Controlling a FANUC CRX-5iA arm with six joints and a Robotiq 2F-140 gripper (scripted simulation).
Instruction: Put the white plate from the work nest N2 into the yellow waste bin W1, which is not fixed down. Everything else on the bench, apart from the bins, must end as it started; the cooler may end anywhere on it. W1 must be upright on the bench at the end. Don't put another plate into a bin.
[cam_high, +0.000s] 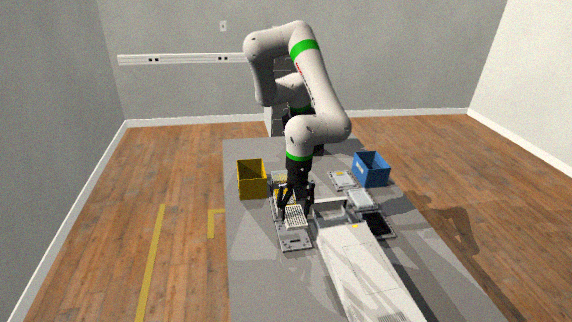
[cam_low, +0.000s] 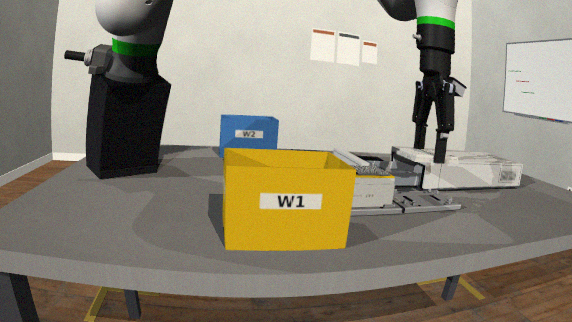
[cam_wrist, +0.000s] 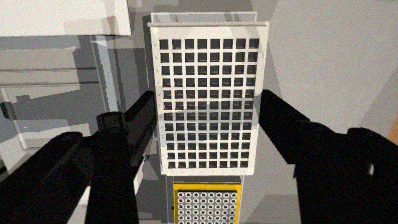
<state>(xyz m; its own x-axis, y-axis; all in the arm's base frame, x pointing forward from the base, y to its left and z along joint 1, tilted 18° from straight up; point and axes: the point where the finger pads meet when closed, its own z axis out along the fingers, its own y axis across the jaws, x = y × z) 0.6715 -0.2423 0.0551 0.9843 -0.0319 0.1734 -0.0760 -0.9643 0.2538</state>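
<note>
In the exterior view the arm (cam_low: 436, 30) is cut off by the top edge, and bin W1 (cam_low: 287, 200) hides part of the nests behind it. In the wrist view the yellow-rimmed plate (cam_wrist: 207, 204) runs off the bottom edge.

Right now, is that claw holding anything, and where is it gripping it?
Yes: the gripper holds the white plate, its fingers pressing the two long sides.

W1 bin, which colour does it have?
Yellow, with a white label; the exterior view shows the W1 bin best.
</note>
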